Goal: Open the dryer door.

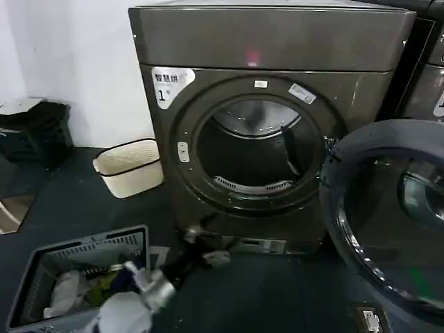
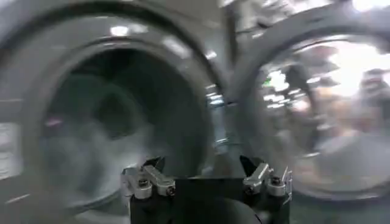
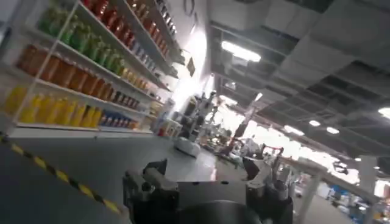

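The dryer [image 1: 277,132] is seen standing against a white wall, a white sticker marked "1" [image 1: 171,83] at its upper left corner and a small pink light [image 1: 252,55] on the top panel. The door [image 1: 388,215] is found swung wide open to the right, hinged at the right side of the opening, its dark glass and chrome ring turned toward the camera. The drum [image 1: 253,156] is laid bare, dark inside, with a pale ribbed strip at its lower lip.

The left gripper [image 1: 201,243] is held low before the dryer's base, just below the opening, touching nothing. In the left wrist view its fingers [image 2: 149,179] are spread apart and empty, the gripper [image 2: 207,176] being pointed at the gap between drum and door [image 2: 317,109].

The right gripper [image 3: 207,176] is aimed away at shelves of coloured bottles [image 3: 79,67] and a ceiling with lights; its fingers are parted, with nothing between them.

A cream basket [image 1: 130,166] is set on the floor left of the dryer, and a grey laundry bin [image 1: 83,277] with clothes lies nearer. A second machine [image 1: 427,69] is partly seen at the right
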